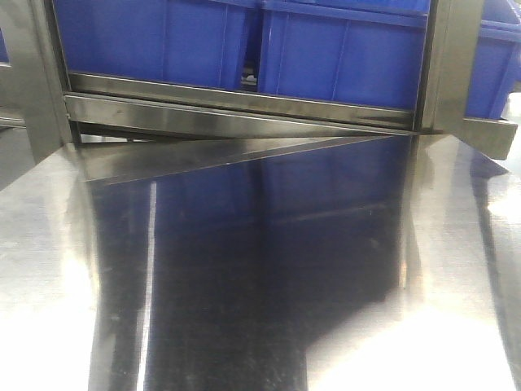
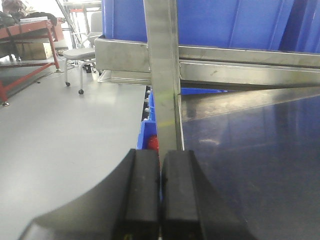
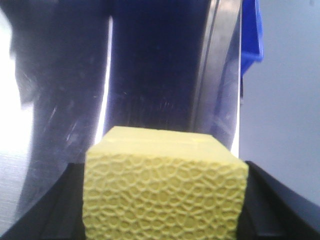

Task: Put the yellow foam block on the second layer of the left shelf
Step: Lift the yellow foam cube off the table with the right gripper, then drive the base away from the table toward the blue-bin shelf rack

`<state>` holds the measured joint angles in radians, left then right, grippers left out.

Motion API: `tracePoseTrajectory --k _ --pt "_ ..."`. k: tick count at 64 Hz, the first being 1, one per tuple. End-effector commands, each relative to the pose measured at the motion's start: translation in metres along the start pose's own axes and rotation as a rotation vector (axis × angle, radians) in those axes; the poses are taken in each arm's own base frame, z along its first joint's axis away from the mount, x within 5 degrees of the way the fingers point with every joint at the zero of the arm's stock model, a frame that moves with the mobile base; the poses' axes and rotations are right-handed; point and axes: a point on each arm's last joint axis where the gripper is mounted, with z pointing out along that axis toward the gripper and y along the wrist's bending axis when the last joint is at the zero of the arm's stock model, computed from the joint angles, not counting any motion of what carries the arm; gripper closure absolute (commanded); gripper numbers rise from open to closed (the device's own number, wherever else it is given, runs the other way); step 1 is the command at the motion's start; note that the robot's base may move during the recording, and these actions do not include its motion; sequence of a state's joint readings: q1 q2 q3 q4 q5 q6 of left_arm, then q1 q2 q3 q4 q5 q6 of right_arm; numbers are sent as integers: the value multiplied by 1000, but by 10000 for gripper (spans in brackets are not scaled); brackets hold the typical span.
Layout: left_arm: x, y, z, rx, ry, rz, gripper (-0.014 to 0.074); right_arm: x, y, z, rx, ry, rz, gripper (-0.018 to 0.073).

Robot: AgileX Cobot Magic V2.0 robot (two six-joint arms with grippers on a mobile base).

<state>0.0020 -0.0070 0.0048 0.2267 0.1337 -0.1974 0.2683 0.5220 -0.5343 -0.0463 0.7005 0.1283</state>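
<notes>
The yellow foam block [image 3: 165,190] sits clamped in my right claw [image 3: 162,205], above the counter [image 1: 269,277]. The shelf [image 1: 244,102] lies on the far side. My left claw [image 2: 160,195] is pressed together, empty, near the shelf post [image 2: 162,75].

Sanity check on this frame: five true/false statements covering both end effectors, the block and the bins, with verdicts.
1. The right end effector grips the yellow foam block. True.
2. The left end effector is wide open. False: its fingers are pressed together with nothing between them.
3. The bins on the shelf are red. False: they are blue.
4. The block's side facing the wrist camera has a cell-like texture. True.
5. The block lies on the shelf beside the bins. False: it is in the right end effector's grip.
</notes>
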Motion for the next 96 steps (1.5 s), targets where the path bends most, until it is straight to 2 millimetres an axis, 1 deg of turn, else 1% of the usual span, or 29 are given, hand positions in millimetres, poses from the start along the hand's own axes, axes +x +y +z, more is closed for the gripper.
tracePoseTrajectory --k 1,18,27,43,96 --pt "0 -2 0 21 -73 -3 460 -2 -1 -20 -3 -167 -17 300" --pt "0 -2 0 21 -73 -3 460 14 -7 -71 10 -463 -43 300" --pt "0 -2 0 21 -73 -3 460 21 -8 -84 10 -540 -43 300" --pt "0 -2 0 21 -73 -3 460 24 -8 -84 15 -517 -43 300" --pt "0 -2 0 21 -73 -3 460 24 -8 -84 15 -517 -43 300"
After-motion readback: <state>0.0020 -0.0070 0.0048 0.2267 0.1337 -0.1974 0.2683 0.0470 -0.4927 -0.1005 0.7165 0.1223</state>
